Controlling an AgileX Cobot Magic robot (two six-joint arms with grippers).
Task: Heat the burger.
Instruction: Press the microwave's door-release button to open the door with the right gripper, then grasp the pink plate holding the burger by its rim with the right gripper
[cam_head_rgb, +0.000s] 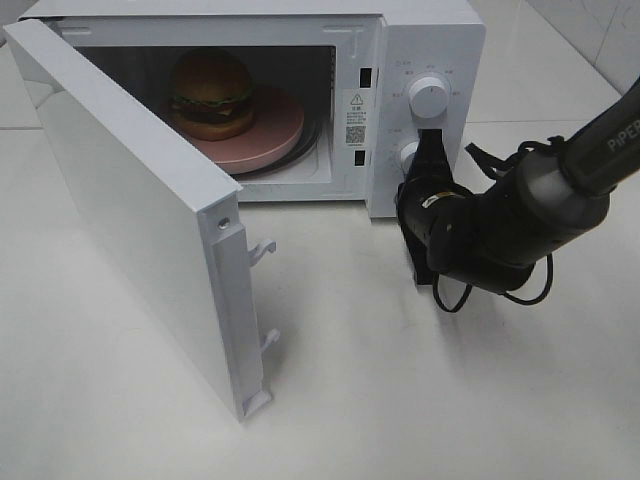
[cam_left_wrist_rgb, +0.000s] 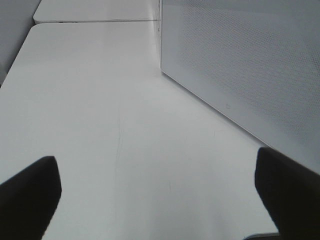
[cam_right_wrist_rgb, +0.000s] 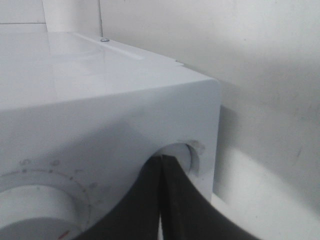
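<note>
The burger (cam_head_rgb: 211, 92) has a golden-brown bun, green lettuce and a dark patty. It sits on a pink plate (cam_head_rgb: 275, 135) inside the white microwave (cam_head_rgb: 425, 40), whose door (cam_head_rgb: 130, 200) stands wide open to the left. My right gripper (cam_head_rgb: 425, 148) is shut, its black fingers (cam_right_wrist_rgb: 172, 200) pressed together with the tips against the lower knob (cam_right_wrist_rgb: 182, 155), below the upper dial (cam_head_rgb: 430, 97). My left gripper (cam_left_wrist_rgb: 157, 195) is open and empty over the bare table, next to the door's dotted outer face (cam_left_wrist_rgb: 250, 65). It is out of the high view.
The open door juts out towards the table's front left, with two latch hooks (cam_head_rgb: 262, 250) on its free edge. The white table (cam_head_rgb: 420, 400) spreads in front of the microwave. My right arm (cam_head_rgb: 540, 200) comes in from the right, with a loose cable under it.
</note>
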